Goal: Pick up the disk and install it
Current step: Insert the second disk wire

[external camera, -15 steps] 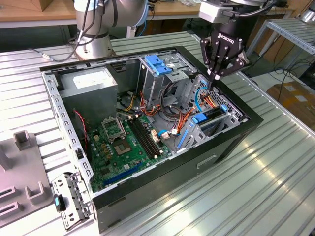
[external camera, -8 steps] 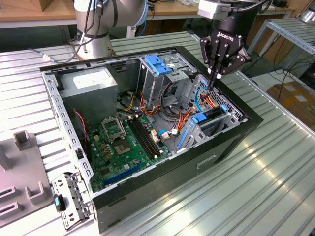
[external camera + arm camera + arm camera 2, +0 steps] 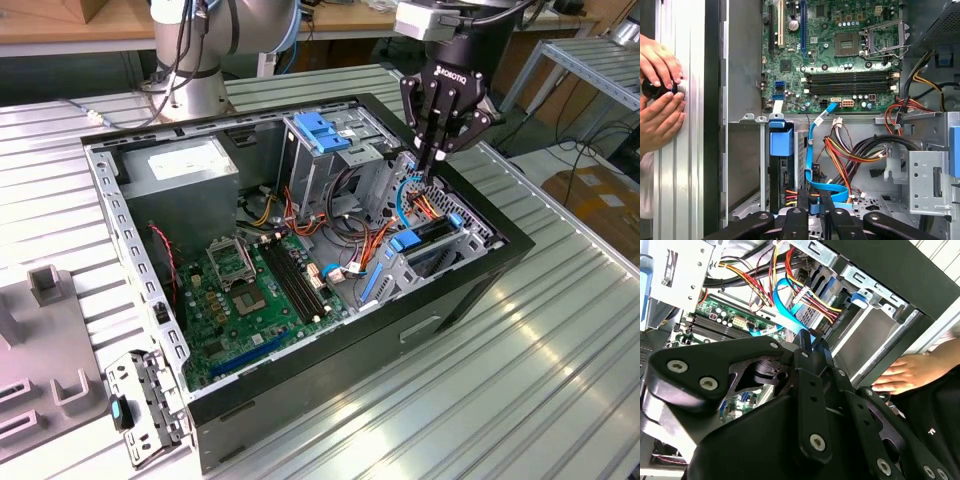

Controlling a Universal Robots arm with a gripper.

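The gripper (image 3: 437,165) is hanging tips-down over the drive bay at the corner of the open case (image 3: 300,420), on the exterior view's right. Its jaws are pinching together on the end of a flat blue cable (image 3: 816,150) (the blue bit is showing between the tips in both wrist views), and the cable is curving up from there toward the board (image 3: 840,50).

The disk (image 3: 782,175) is sitting on edge inside the bay, just beside the gripper (image 3: 813,192), with its blue carrier tab facing the board. In the exterior view the disk (image 3: 432,232) is lying in the slot between blue rails, right below the jaws and apart from them.

A bundle of red, yellow and black wires (image 3: 850,155) is running close by the cable.

Outside the case wall, a person's two hands (image 3: 660,90) are resting on the ribbed bench (image 3: 540,380), holding a small black knob (image 3: 652,88).
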